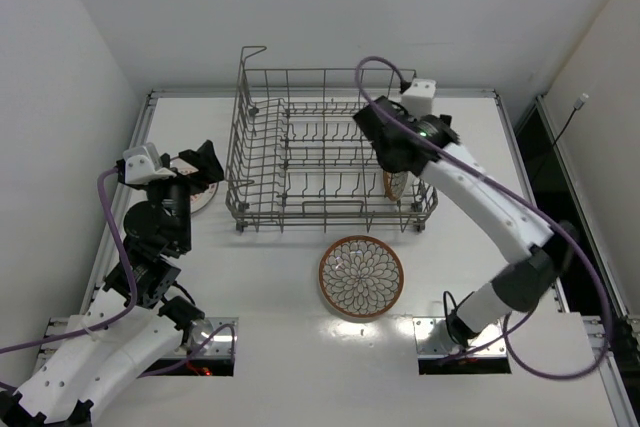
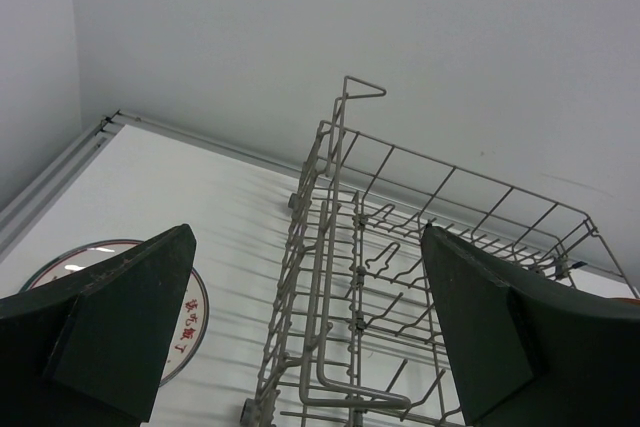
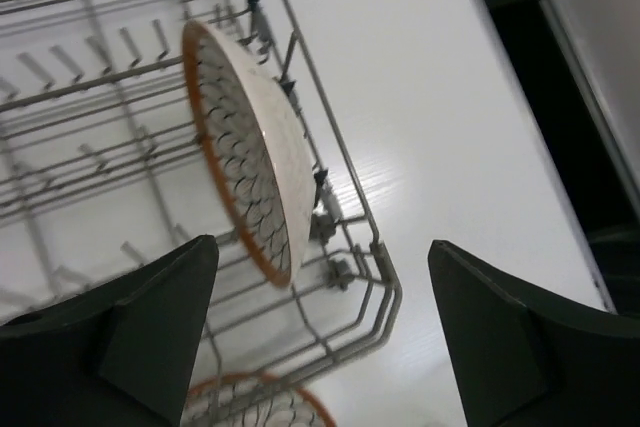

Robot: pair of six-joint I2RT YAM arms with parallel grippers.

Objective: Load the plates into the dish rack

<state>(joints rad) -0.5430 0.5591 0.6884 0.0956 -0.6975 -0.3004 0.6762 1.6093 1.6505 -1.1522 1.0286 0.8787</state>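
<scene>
- Nearest to me, the brown-rimmed petal plate (image 1: 361, 277) lies flat on the bench (image 1: 260, 287). It sits just in front of the dish rack (image 1: 330, 162), clear of both arms.
- On the left, the white plate with the red lettering (image 2: 195, 317) also lies flat on the bench, beside the rack's left end and partly hidden under the left arm.
- The left gripper (image 2: 310, 317) hangs over that plate's edge. Its jaws are spread wide, holding nothing and touching nothing.
- Farther off, the lattice plate (image 3: 245, 162) stands on edge inside the rack at its right end. It tilts among the tines, close to the end wall.
- The right gripper (image 3: 320, 337) is above that corner of the rack. Its jaws are wide apart and empty, and the lattice plate is just beyond the fingertips. I see no contact with it.
</scene>
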